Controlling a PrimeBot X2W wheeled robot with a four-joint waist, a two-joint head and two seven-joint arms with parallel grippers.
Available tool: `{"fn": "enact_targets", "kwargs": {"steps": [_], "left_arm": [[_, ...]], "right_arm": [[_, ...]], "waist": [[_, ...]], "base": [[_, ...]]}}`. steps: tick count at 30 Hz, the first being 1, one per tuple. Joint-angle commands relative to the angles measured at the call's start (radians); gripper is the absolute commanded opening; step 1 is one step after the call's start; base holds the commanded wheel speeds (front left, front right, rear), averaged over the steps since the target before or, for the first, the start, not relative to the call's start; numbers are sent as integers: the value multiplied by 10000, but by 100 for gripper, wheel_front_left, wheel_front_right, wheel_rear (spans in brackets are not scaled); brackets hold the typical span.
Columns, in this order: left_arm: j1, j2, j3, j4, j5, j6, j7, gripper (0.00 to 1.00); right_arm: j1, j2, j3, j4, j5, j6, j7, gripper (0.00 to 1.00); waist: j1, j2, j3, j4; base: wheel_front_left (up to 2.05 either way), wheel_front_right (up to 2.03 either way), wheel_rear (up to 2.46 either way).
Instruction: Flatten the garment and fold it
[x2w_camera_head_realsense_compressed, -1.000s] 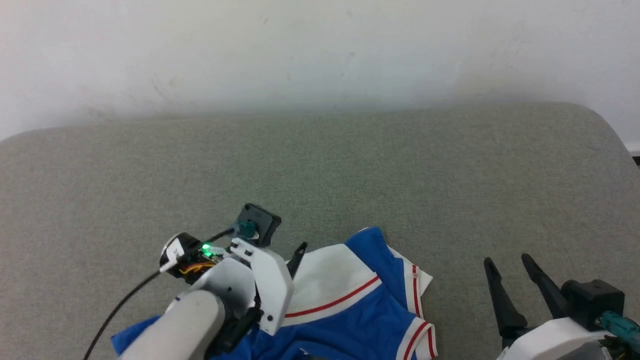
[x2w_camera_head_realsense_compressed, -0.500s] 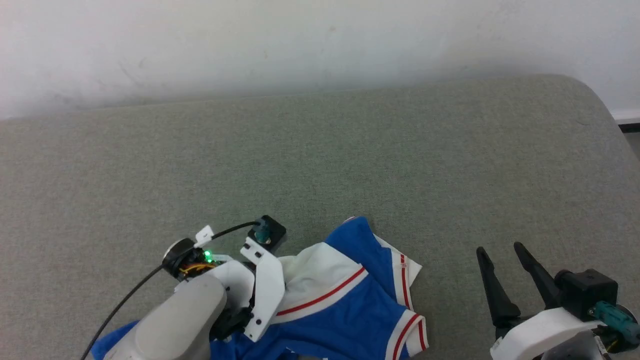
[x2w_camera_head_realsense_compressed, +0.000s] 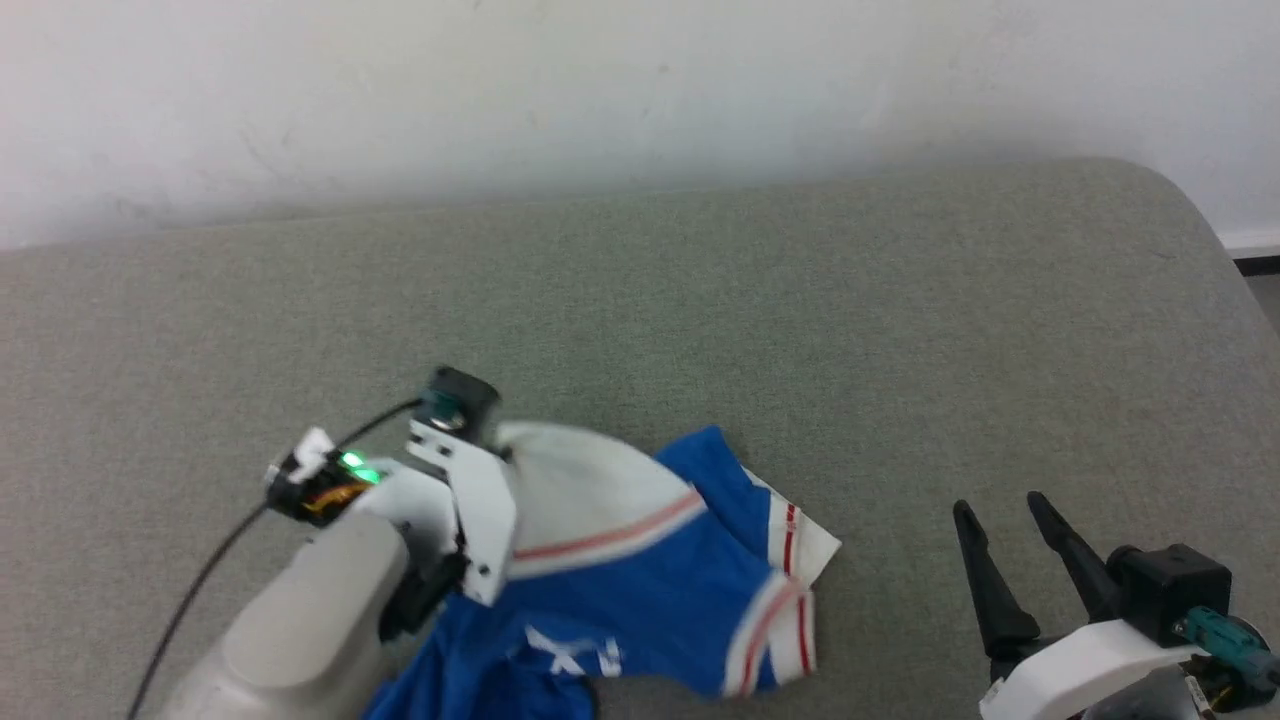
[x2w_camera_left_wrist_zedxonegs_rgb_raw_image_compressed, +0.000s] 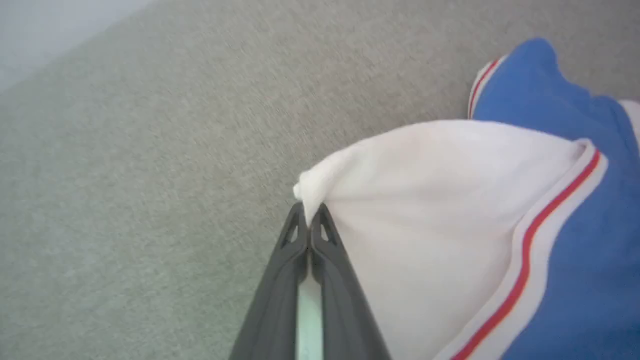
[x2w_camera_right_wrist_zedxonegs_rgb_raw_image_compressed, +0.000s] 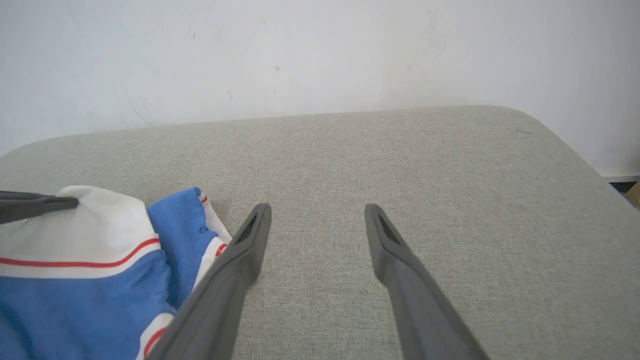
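The garment (x2w_camera_head_realsense_compressed: 640, 590) is a crumpled royal-blue shirt with white, red-striped trim, lying at the near left of the grey-green padded surface. My left gripper (x2w_camera_left_wrist_zedxonegs_rgb_raw_image_compressed: 310, 212) is shut on a pinch of its white sleeve (x2w_camera_left_wrist_zedxonegs_rgb_raw_image_compressed: 440, 215) and holds that corner raised off the surface. In the head view the left wrist (x2w_camera_head_realsense_compressed: 455, 470) covers the fingers. The right wrist view shows the garment (x2w_camera_right_wrist_zedxonegs_rgb_raw_image_compressed: 90, 280) at lower left, with the left gripper's fingers (x2w_camera_right_wrist_zedxonegs_rgb_raw_image_compressed: 37, 204) pinching it. My right gripper (x2w_camera_head_realsense_compressed: 997, 505) (x2w_camera_right_wrist_zedxonegs_rgb_raw_image_compressed: 318, 208) stands open and empty, to the right of the shirt and apart from it.
The padded surface (x2w_camera_head_realsense_compressed: 700, 320) stretches bare beyond the shirt to a white wall (x2w_camera_head_realsense_compressed: 600, 90). Its rounded right corner (x2w_camera_head_realsense_compressed: 1190, 200) drops off near a dark gap at the floor. A black cable (x2w_camera_head_realsense_compressed: 200, 580) trails from the left wrist.
My left gripper has shut on the white sleeve and drawn it up and to the left, stretching the shirt so white lettering shows. The right gripper has stayed open in place.
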Motion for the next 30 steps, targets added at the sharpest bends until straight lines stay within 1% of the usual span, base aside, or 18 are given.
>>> {"fn": "enact_targets", "kwargs": {"steps": [1,3,6,9,12,14,15,19,20,21,22,25,30], "left_arm": [[-112,191,282,-113,88,276,-376,0],[-223,465,883,-299,113,819,-1135,0],[-102,906,1889,-350,-132,1617,-1952,0],[474,1299,2883,-149,-619,2401,-2378,0],[1434,1459,3607,57,-1185,2993,-2511,0],[2087,1480,3937,111,-1511,3241,-2566,0],[2372,1486,4048,154,-1647,3293,-2581,0],[3093,1324,4325,234,-2101,3301,-2701,0],[3186,1242,4381,189,-2197,3260,-2799,26],[3266,1182,4412,112,-2231,3249,-2929,95],[3334,1120,4430,17,-2248,3233,-3072,100],[3571,1006,4511,-405,-2184,3205,-3740,100],[4167,872,4642,-1412,-1892,3158,-5247,100]], "right_arm": [[-36,22,0,36,70,-7,-44,100],[-25,22,26,47,63,-7,-31,100],[-41,22,68,46,79,-7,-26,100],[-76,22,146,62,93,-7,-20,100],[-67,22,118,114,116,-7,-23,100],[-57,22,101,121,112,-7,-31,100],[-56,22,89,122,112,-7,-33,100],[-75,22,48,103,66,-7,-20,100],[-80,22,45,91,37,-7,-14,100],[-83,22,46,70,10,-7,-8,100],[-83,22,44,55,-12,-7,0,100],[-56,22,72,32,-69,-7,36,100],[144,22,52,-19,-103,-7,148,100]], "waist": [[-1,0,-63,105],[-1,0,-81,167],[-1,0,-55,212],[-1,0,32,157],[-1,0,84,86],[-1,0,121,63],[-1,0,134,60],[-1,0,118,90],[-1,0,79,108],[-1,0,54,116],[-1,0,8,127],[-1,0,-199,121],[-1,0,-567,129]], "base": [[0,0,0],[0,0,0],[0,0,0],[0,0,0],[0,0,0],[0,0,0],[0,0,0],[0,0,0],[0,0,0],[0,0,0],[0,0,0],[0,0,0],[0,0,0]]}}
